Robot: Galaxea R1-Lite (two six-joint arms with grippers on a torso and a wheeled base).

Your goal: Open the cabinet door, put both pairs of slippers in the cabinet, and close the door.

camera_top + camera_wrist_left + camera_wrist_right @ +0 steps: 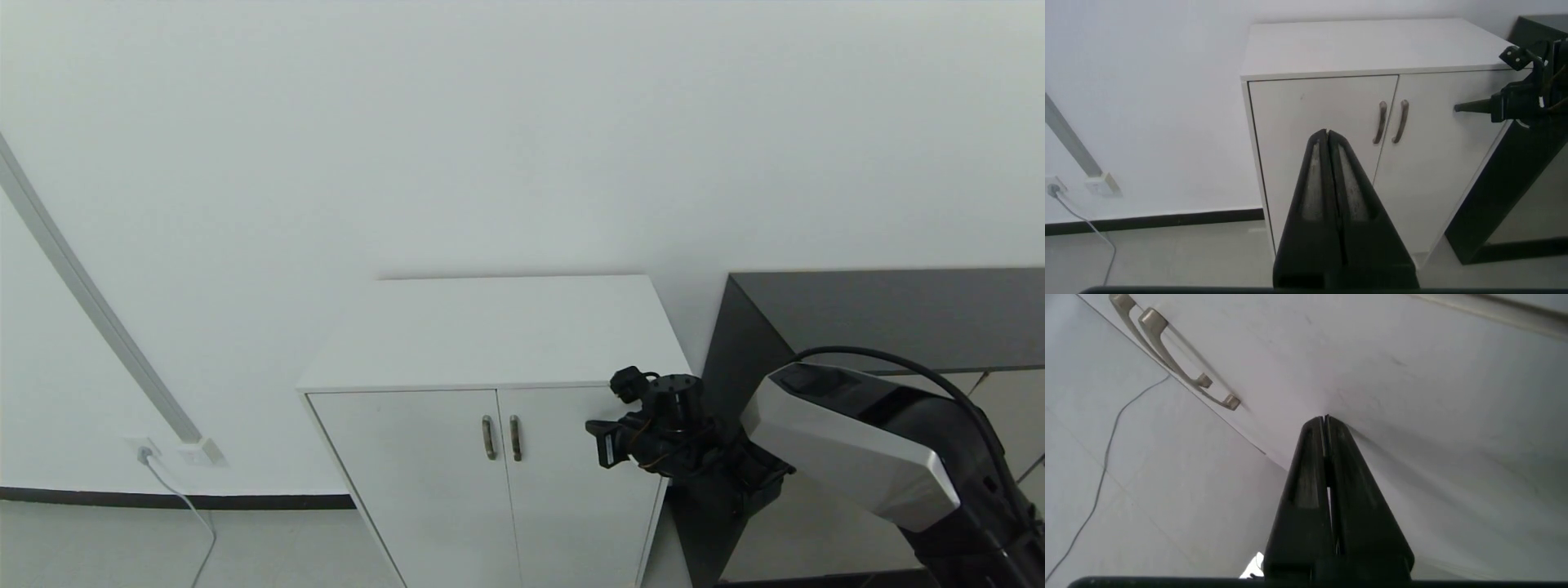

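Where the plain white wall (490,122) meets the pale floor (98,547) along a dark skirting strip (163,498), the head view shows the white two-door wooden cabinet (490,335) standing against it. Both doors are closed, and the two slim metal handles (488,438) sit side by side at the centre. The black right gripper (600,445) hangs before the upper right corner of the right door (571,506). Just right of the cabinet stands a dark grey cabinet (882,314). Far left, a grey conduit (82,286) slants down to a white wall socket (143,447) with a grey cable (192,510).

From the left wrist view, the black left gripper (1327,188) is clenched on nothing, well apart from the cabinet front.

From the right wrist view, the right gripper's fingers are pressed together, empty, close to the door; contact cannot be told.
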